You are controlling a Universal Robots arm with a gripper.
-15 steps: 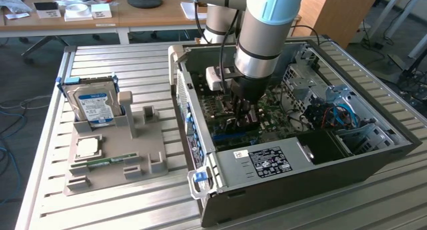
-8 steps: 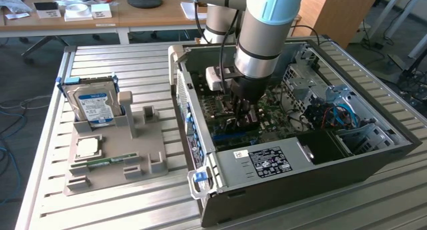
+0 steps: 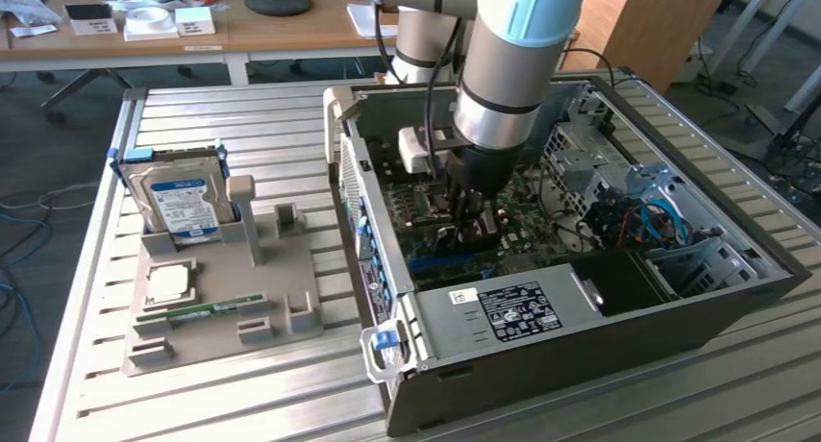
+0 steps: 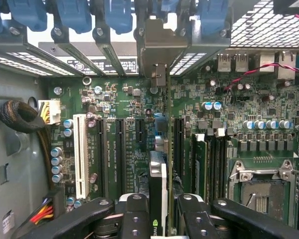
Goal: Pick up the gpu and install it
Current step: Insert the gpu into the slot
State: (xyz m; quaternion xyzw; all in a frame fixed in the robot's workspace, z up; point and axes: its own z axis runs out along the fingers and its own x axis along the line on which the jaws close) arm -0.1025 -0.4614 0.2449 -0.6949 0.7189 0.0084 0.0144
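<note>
The gpu (image 4: 158,174) stands edge-on between my two black fingers (image 4: 134,214), over the expansion slots of the green motherboard (image 4: 124,99). Its metal bracket (image 4: 157,50) reaches up to the rear slot openings of the case. My gripper (image 4: 159,211) is shut on the card's upper edge. In the exterior view, my gripper (image 3: 472,216) is lowered deep into the open computer case (image 3: 564,317), close above the motherboard. I cannot tell whether the card's lower edge is seated in a slot.
A white slot (image 4: 80,154), an open processor socket (image 4: 259,191) and a black cable bundle (image 4: 20,117) flank the card. Left of the case in the exterior view, a grey fixture (image 3: 218,298) holds a hard drive (image 3: 180,197), a processor chip (image 3: 169,281) and a RAM stick (image 3: 206,312).
</note>
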